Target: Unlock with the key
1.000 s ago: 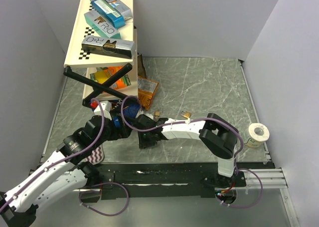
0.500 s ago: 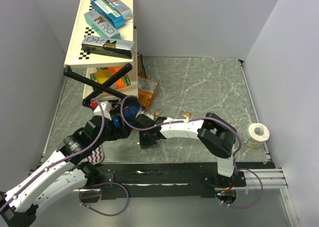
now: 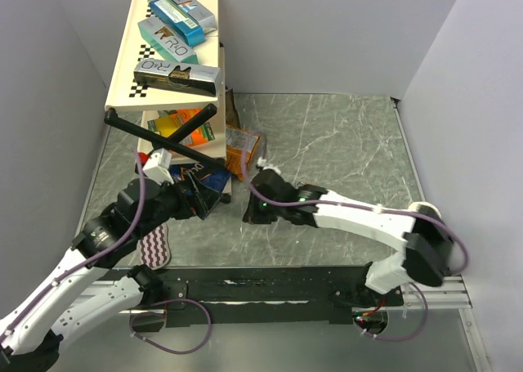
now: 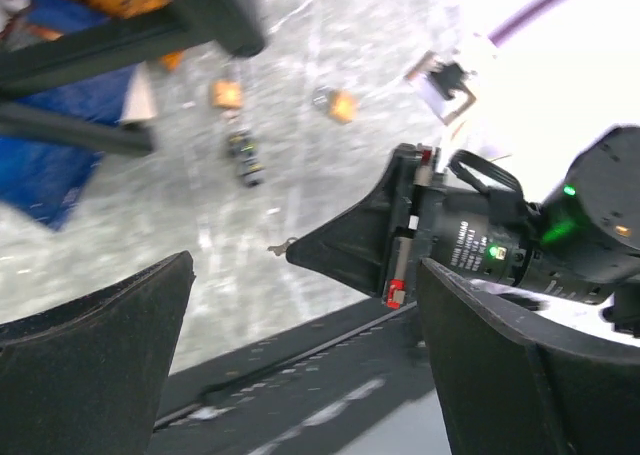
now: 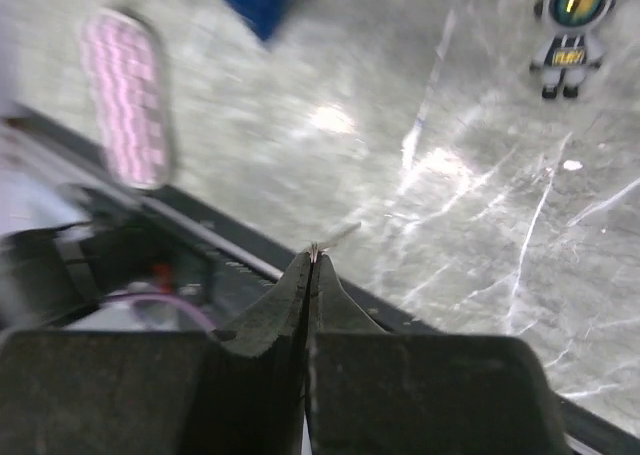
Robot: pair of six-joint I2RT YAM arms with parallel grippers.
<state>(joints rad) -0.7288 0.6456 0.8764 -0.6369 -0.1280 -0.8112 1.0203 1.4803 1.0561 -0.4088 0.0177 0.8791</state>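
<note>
A small astronaut figure lies on the marble table below two brass padlocks [image 4: 227, 93] [image 4: 340, 105] in the left wrist view. In the top view the right arm hides all of them. My right gripper [image 3: 255, 215] [image 5: 312, 255] [image 4: 295, 250] is shut, with a tiny pale silver bit [image 5: 338, 237] [image 4: 279, 245] pinched at its tip, above the marble, behind the table's front edge. My left gripper [image 3: 204, 199] [image 4: 305, 305] is open and empty, just left of the right gripper and facing it.
A tilted cream shelf [image 3: 122, 69] with boxes and a black stand is at the back left. An orange packet [image 3: 241, 147] lies beside it. A pink wavy pad [image 3: 151, 249] [image 5: 125, 95] lies front left. A paper roll [image 3: 425, 207] is at the right edge.
The right arm's elbow has swung far out to the right and its gripper has shifted slightly right. The left gripper has risen. The padlocks are now covered in the top view.
</note>
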